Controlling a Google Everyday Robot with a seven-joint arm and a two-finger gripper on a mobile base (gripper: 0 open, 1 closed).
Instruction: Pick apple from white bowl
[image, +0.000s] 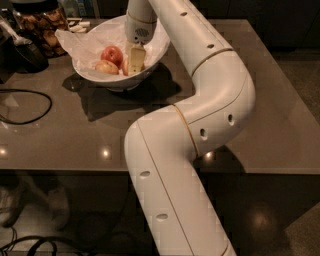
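The white bowl (155, 52) stands at the back left of the table, lined with white paper. Inside it lie a deep red apple (112, 54) and a paler yellowish apple (105, 67). My gripper (134, 60) reaches down into the bowl from above, right of these two. A reddish sliver of a third fruit, the apple (124, 65), shows at the gripper's left edge. The rest of it is hidden behind the gripper. I cannot tell whether the gripper touches it.
A glass jar of brown snacks (42, 25) stands left of the bowl, with a dark object (25, 50) in front of it. A black cable (30, 107) loops on the table's left. My arm (210, 100) arcs over the table's middle and front edge.
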